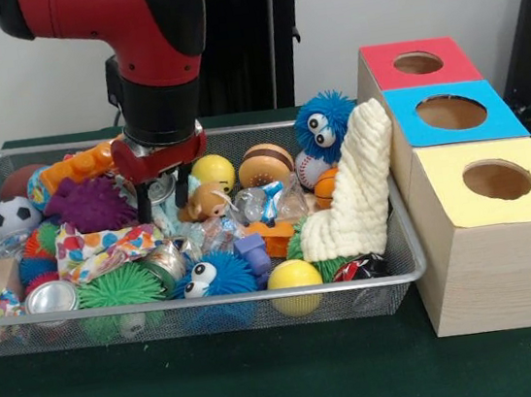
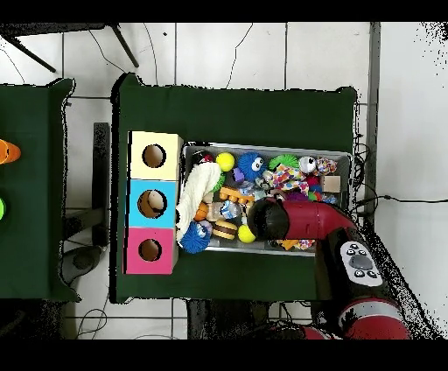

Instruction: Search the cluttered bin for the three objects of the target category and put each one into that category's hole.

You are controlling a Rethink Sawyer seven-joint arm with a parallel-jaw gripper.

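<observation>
One wire bin (image 1: 408,273) fills the left and middle of the front view, and we see its long axis running from left to right across the green table (image 1: 270,384), with one short end touching the row of three wooden boxes (image 1: 493,257) at the right. The gripper (image 1: 163,210) hangs down into the left half of the bin; its two dark fingers stand a little apart, just beside a small brown figure (image 1: 205,202), and we see nothing held between them. A cream knitted cloth (image 1: 357,186) leans on the boxes and hides part of the toys behind it. In the overhead view the bin (image 2: 343,156) again lies with its long side left to right, the boxes (image 2: 154,203) at its left end. Here the red arm (image 2: 306,219) covers the gripper and the lower right part of the bin, so we cannot make out the fingers.
</observation>
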